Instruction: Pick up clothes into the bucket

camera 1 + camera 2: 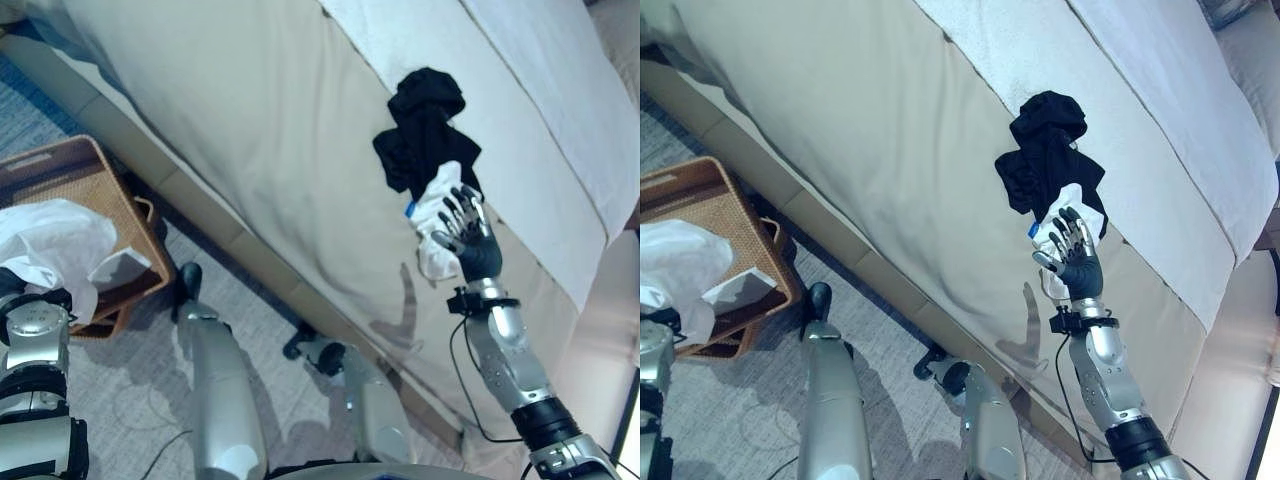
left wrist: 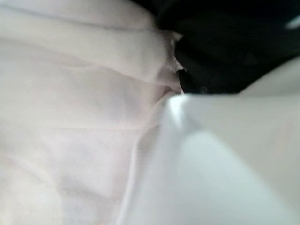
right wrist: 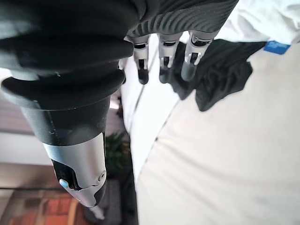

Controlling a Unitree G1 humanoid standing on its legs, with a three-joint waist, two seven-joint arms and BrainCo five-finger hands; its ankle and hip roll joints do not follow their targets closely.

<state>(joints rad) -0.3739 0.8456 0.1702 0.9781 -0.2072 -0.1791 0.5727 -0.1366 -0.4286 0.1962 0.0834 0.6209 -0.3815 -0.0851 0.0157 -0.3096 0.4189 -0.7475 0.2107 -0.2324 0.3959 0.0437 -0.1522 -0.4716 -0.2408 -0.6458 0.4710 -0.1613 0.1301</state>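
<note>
Over the bed (image 1: 250, 120), the right hand (image 1: 466, 236) is reaching with straight, spread fingers above a white garment (image 1: 436, 215) beside black clothes (image 1: 420, 130). Over the wicker bucket (image 1: 95, 190), white cloth (image 1: 55, 245) is covering the left hand; its fingers cannot be told.

Woven wicker bucket (image 1: 95, 185), matt black cloth (image 1: 425, 125)
</note>
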